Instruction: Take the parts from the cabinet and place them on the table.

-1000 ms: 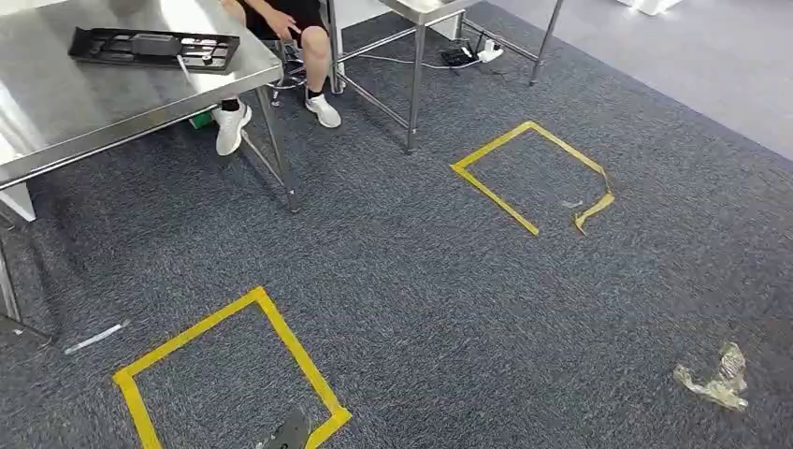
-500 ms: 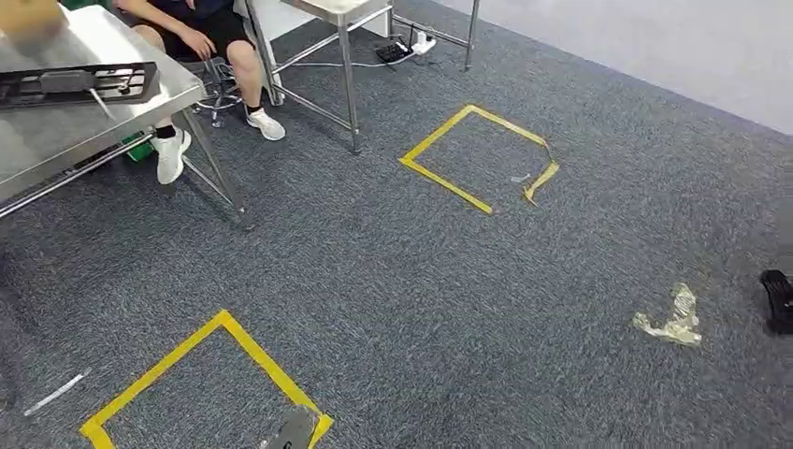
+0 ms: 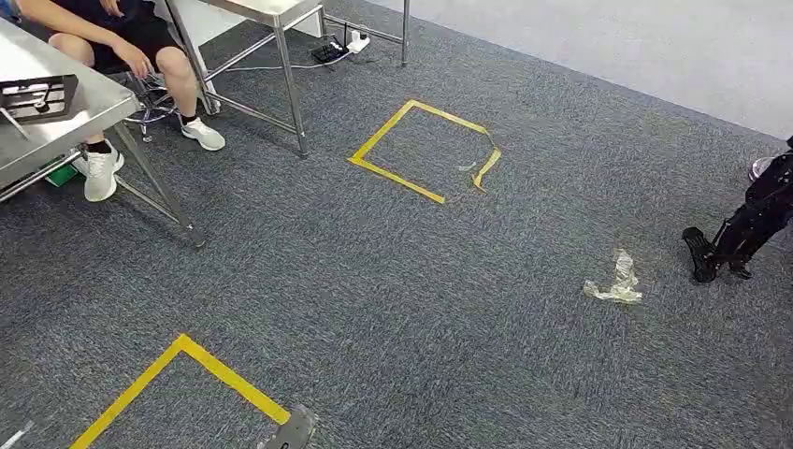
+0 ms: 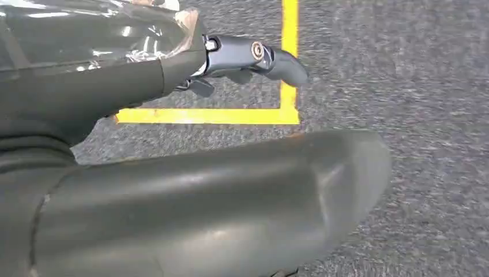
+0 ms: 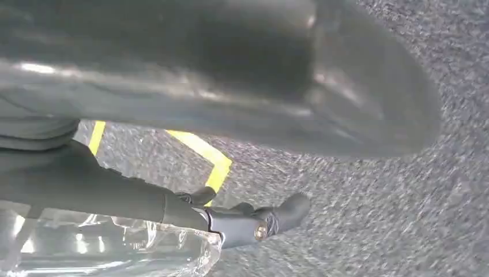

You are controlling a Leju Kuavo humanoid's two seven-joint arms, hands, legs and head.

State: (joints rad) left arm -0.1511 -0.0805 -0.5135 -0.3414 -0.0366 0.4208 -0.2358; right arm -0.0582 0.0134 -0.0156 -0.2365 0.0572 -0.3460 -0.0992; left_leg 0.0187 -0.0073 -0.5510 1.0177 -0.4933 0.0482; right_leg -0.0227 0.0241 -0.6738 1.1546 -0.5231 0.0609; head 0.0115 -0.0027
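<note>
Yellow tape squares (image 3: 423,150): two; steel tables (image 3: 56,126): two; one seated person (image 3: 122,47).

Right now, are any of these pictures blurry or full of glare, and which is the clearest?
The head view is clearest: the carpet and yellow tape square look sharp under even light, with a soft sheen on the steel table. In the left wrist view, bright glare streaks a shiny cover beside the left hand. The right wrist view is smeared by motion blur, mostly the carpet beyond the right hand.

Rough grey carpet (image 3: 421,299); brushed shiny metal table (image 3: 56,131); glossy yellow tape (image 3: 411,182); crinkled clear plastic scrap (image 3: 617,281)
</note>
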